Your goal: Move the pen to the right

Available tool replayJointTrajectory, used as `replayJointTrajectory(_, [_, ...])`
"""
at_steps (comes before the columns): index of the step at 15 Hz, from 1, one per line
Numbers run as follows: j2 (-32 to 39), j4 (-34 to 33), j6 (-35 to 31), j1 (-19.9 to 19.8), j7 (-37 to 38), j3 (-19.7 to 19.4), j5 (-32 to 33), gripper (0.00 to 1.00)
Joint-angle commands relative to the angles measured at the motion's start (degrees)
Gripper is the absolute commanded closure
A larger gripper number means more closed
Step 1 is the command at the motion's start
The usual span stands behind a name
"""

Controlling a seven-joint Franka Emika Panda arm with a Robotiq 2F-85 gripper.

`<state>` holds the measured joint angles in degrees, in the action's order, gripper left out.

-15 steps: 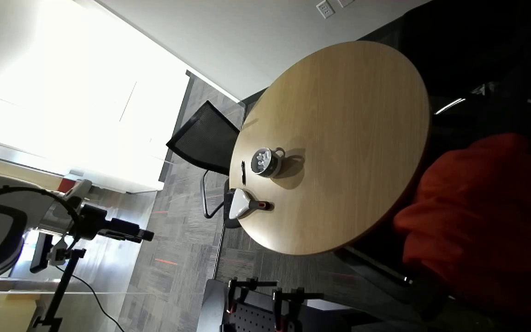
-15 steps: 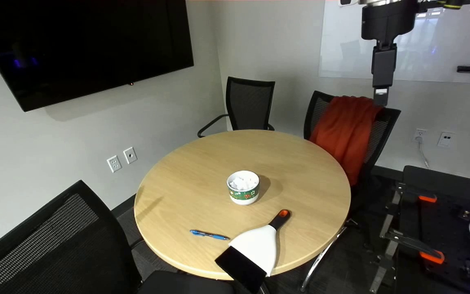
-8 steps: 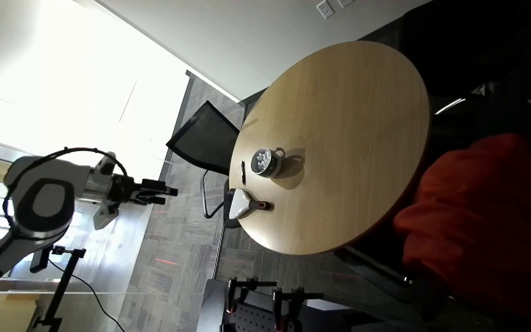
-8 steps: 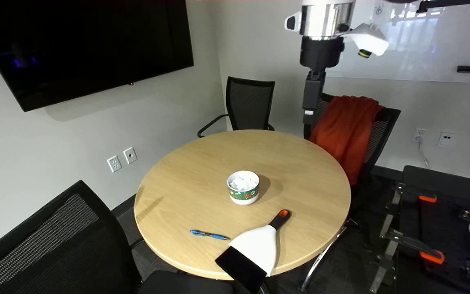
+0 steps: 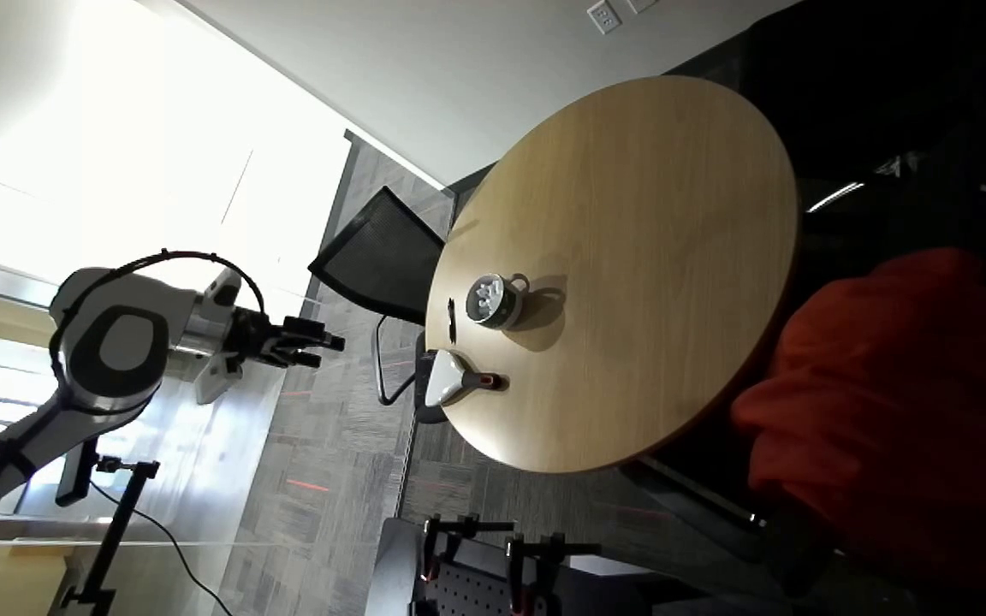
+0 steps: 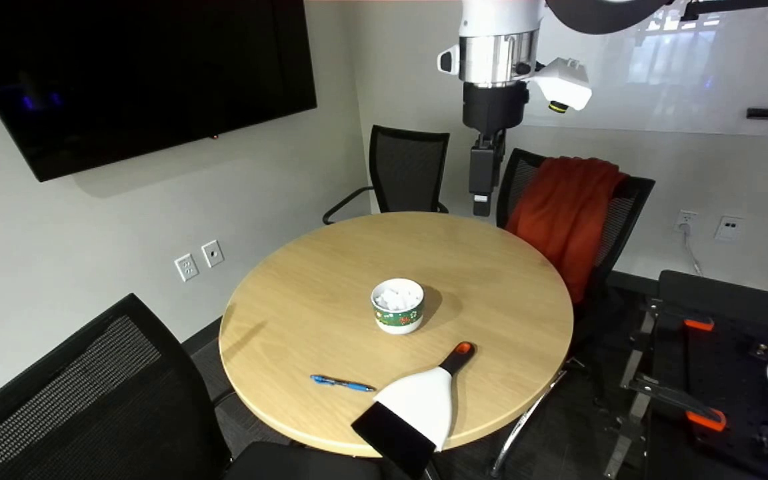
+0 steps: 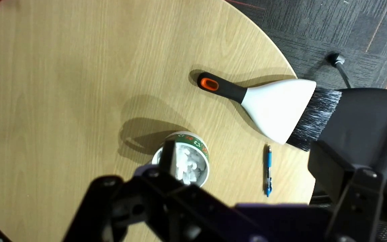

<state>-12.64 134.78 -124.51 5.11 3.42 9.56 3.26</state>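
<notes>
Wrist view: the pincer [image 7: 244, 152] is spread wide, holding nothing; well below lies the blue ballpoint pen [image 7: 269, 170], likely light, stiff, apt to roll: pinch mid-length.

Table [image 7: 79, 50] shows smooth wood grain; pen [image 7: 269, 164] looks plastic; brush [image 7: 277, 107] smooth plastic, bristles [image 7: 316, 116] rough; cup [image 6: 397, 320] shiny (glazed ceramic, by the look); red cloth [image 6: 565, 217] matt; screen [image 6: 137, 73] glossy.
</notes>
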Motion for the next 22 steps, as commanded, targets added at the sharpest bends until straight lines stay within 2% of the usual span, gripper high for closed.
replayJointTrajectory(1, [2.0, -1.2, -1.3, 0.8, -0.4, -0.3, 1.0, 0.0])
replayJointTrajectory(7, [18.6, -11.0, -5.5, 2.1, -0.9, 0.3, 4.9, 0.0])
replayJointTrajectory(11, [31.0, -19.5, -8.3, 4.6, 2.9, -0.7, 9.4, 0.0])
replayJointTrajectory(14, [40.1, -26.6, -9.3, 7.8, 8.7, -3.3, 13.3, 0.0])
replayJointTrajectory(15, [41.4, -28.2, -8.2, 8.2, 9.4, -3.5, 11.7, 0.0])
replayJointTrajectory(16, [37.4, -23.3, -9.2, 7.5, 6.6, -3.1, 11.0, 0.0])
replayJointTrajectory(18, [39.8, -24.7, -9.2, 8.0, 6.7, -3.5, 10.9, 0.0])
replayJointTrajectory(21, [39.2, -24.6, -9.2, 8.0, 6.7, -3.6, 10.9, 0.0])
replayJointTrajectory(22, [39.5, -24.5, -12.1, 7.4, 5.9, -3.1, 10.2, 0.0])
